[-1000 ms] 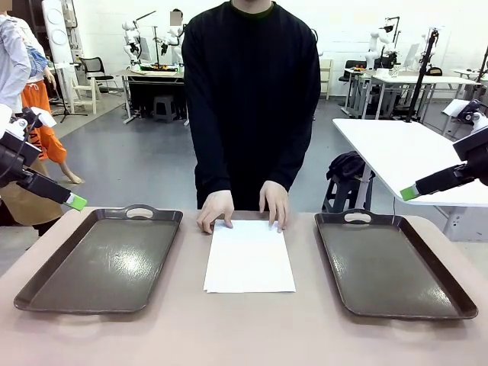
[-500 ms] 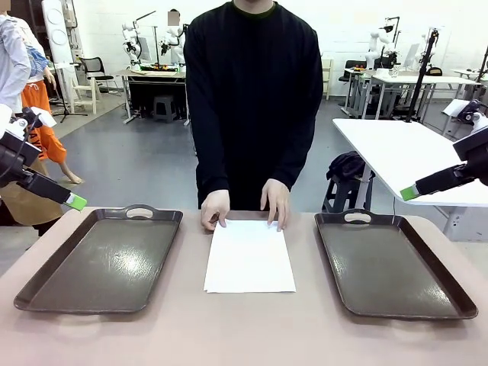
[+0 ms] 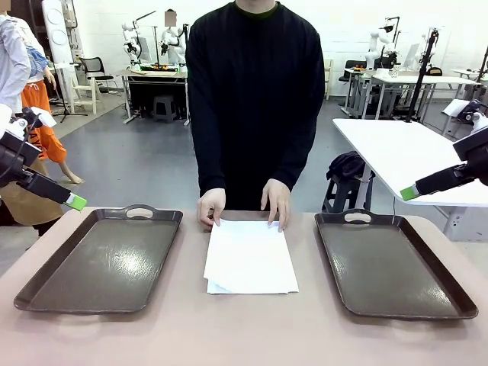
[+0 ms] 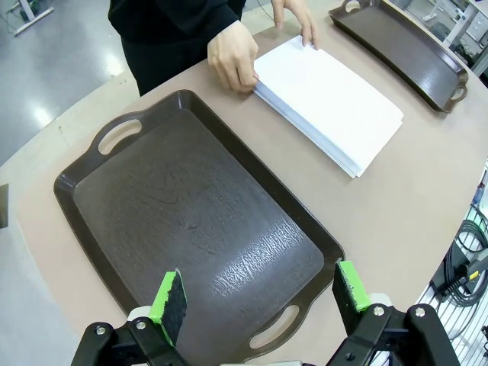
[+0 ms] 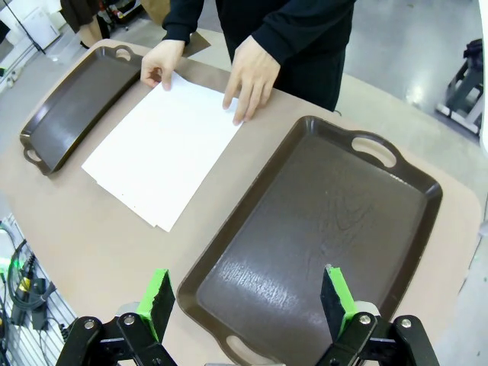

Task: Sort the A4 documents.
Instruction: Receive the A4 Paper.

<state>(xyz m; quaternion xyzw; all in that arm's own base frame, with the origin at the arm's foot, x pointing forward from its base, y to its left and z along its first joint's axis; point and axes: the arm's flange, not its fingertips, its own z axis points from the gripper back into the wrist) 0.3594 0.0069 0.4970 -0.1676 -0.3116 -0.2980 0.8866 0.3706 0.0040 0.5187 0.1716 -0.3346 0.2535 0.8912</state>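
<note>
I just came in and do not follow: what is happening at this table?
A person rests both hands at the far edge of the stack of A4 documents in the middle of the table. The left tray and the right tray flank it. The left arm and right arm hover at the sides, jaws open, holding nothing.

The front view's side edges cut off the left gripper (image 3: 76,202) at 9 o'clock and the right gripper (image 3: 410,193) at 3 o'clock. Each showed one green-tipped black finger there, the gap hidden. The person's fingertips (image 3: 279,221) covered the far edge of the stack of plain white paper sheets (image 3: 250,258), too thin to count. The left wrist view's top edge cropped the far dark brown rectangular handled tray (image 4: 404,46) at 1 o'clock.
</note>
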